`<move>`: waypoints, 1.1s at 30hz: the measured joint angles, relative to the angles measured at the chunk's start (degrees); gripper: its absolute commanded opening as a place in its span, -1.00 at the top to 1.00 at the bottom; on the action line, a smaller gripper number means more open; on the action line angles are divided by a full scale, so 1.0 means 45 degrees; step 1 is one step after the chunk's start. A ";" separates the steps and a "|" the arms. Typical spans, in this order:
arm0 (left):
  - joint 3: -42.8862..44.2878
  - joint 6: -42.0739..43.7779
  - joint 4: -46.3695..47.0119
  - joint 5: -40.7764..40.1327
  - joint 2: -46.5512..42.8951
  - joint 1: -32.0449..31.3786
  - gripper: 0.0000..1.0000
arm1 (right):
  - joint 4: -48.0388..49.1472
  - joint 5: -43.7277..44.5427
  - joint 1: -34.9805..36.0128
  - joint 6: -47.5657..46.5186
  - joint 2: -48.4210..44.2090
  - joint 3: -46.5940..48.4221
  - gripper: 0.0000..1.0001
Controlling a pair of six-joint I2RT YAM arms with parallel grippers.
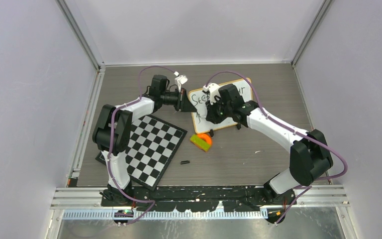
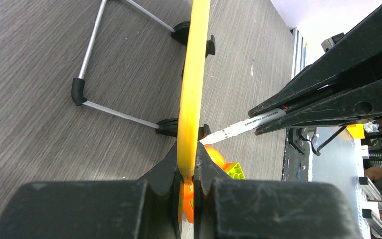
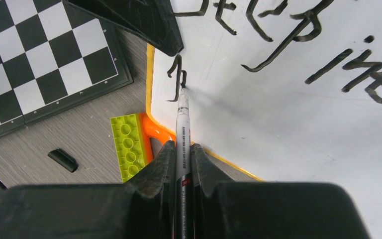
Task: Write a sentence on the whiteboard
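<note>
Whiteboard [image 1: 242,89] stands on the table [image 1: 258,149], just beside the chequered board [image 1: 151,144]. My left gripper [image 2: 187,174] is clamped on its edge. My right gripper [image 3: 181,149] grips the marker [image 3: 183,114], whose tip touches the board below the first line of the sentence [image 3: 288,45].

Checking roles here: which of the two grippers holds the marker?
The right gripper, with the marker tip on the whiteboard; the left gripper only clamps the whiteboard's frame.
</note>
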 measured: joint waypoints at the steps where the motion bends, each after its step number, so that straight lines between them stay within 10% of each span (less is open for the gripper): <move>1: 0.0000 0.0000 0.0000 0.0000 0.0000 0.0000 1.00 | -0.0010 -0.0019 0.0000 0.0010 0.0005 -0.0039 0.99; 33: 0.0068 0.0277 -0.0155 0.0053 0.0000 0.0000 1.00 | -0.0272 -0.0335 -0.0491 0.0233 -0.0219 -0.0092 1.00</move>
